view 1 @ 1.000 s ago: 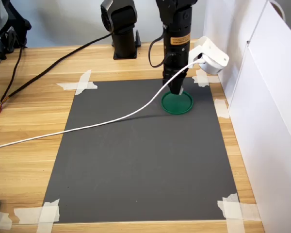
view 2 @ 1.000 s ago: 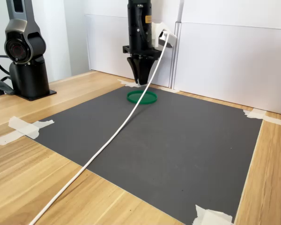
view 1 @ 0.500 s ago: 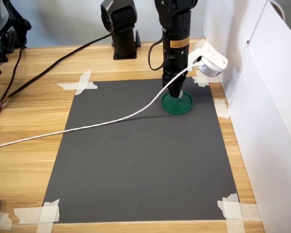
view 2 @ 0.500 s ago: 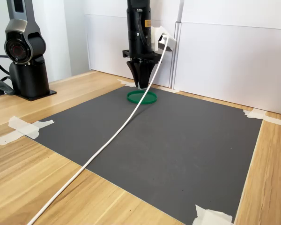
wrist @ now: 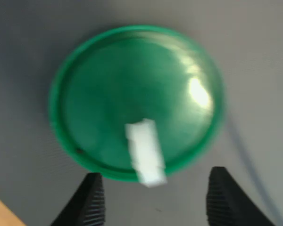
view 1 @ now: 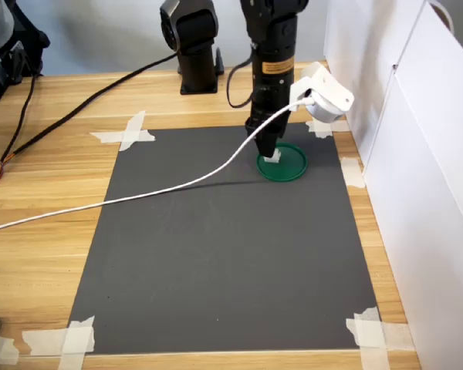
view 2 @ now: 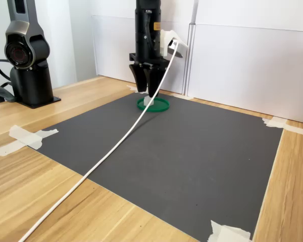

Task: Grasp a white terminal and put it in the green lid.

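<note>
The green lid (view 1: 293, 165) lies on the black mat near its far edge in both exterior views. The white terminal (wrist: 145, 151) rests inside the lid (wrist: 132, 80), close to the rim, with one end reaching over it. It shows as a small white block (view 1: 272, 157) at the lid's side on the first exterior view's left, and again as the terminal (view 2: 149, 102) on the lid (view 2: 162, 106). My gripper (view 1: 267, 145) hangs just above the terminal, open, nothing between its fingers (wrist: 90, 203). Its tips (view 2: 147, 89) point straight down.
A white cable (view 1: 177, 187) runs from the wrist camera (view 1: 324, 91) across the black mat (view 1: 231, 247) to the first exterior view's left. White panels (view 1: 417, 154) stand along the first exterior view's right. A second arm's base (view 1: 194, 46) stands behind. Tape (view 1: 127, 132) holds the mat's corners.
The gripper has lowered slightly and shifted toward the first exterior view's left. The white terminal, hidden at its tips before, now lies free in the lid.
</note>
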